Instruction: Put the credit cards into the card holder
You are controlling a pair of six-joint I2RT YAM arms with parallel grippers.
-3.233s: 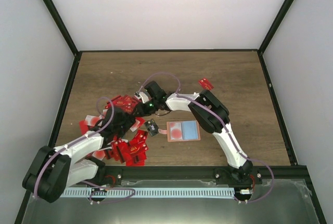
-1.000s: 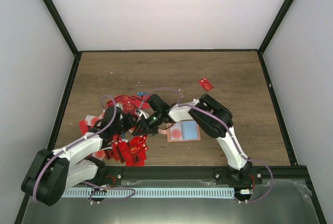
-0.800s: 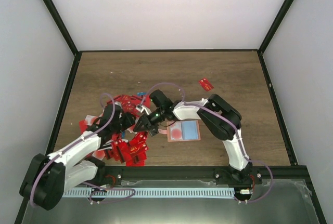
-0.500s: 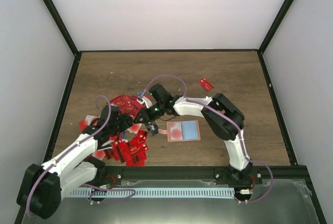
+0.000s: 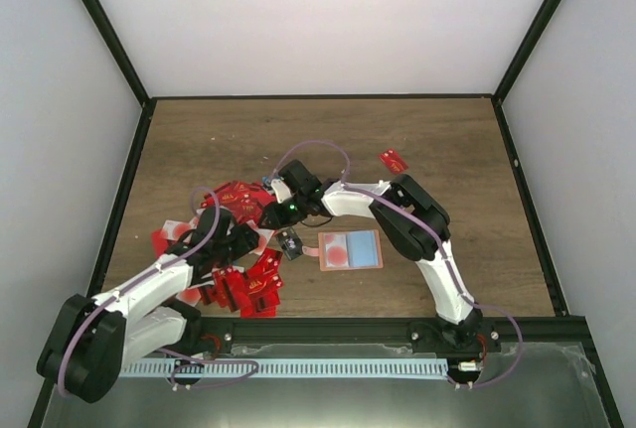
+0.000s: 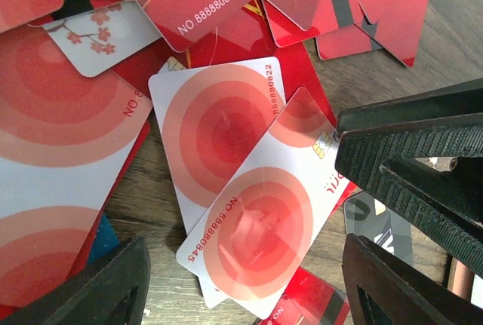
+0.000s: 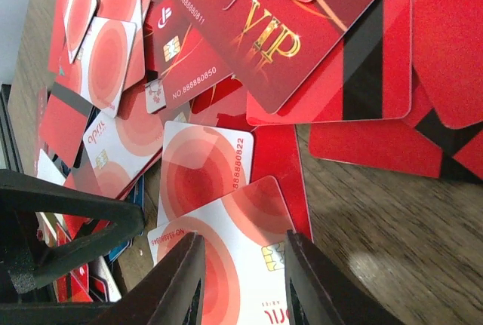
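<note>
A second ago the two grippers were bunched together just left of the holder. Now both grippers have moved only a little, while the holder and the stray card lie where they were.

Nearest, at the left front of the brown wooden table [image 5: 447, 150], sprawls the heap of thin plastic credit cards [image 5: 234, 284], mostly bright red, some pale with red rings. The left gripper hangs low over that heap with its jaws spread wide, gripping nothing. Between its fingers, flat on the other cards, lies a pale pink-white card with red concentric circles [image 6: 256, 227].

The right gripper [image 7: 243, 265] comes down on the chip end of that same card, jaws only partly apart. One black finger [image 6: 407, 167] touches the card's edge, though whether the card is pinched or merely pressed I cannot tell.

Just right of the heap, the flat salmon-tan card holder [image 5: 350, 249] lies open, its light blue and pink-red inside facing up.

Farther right, well apart, one red card [image 5: 395, 160] lies alone.
</note>
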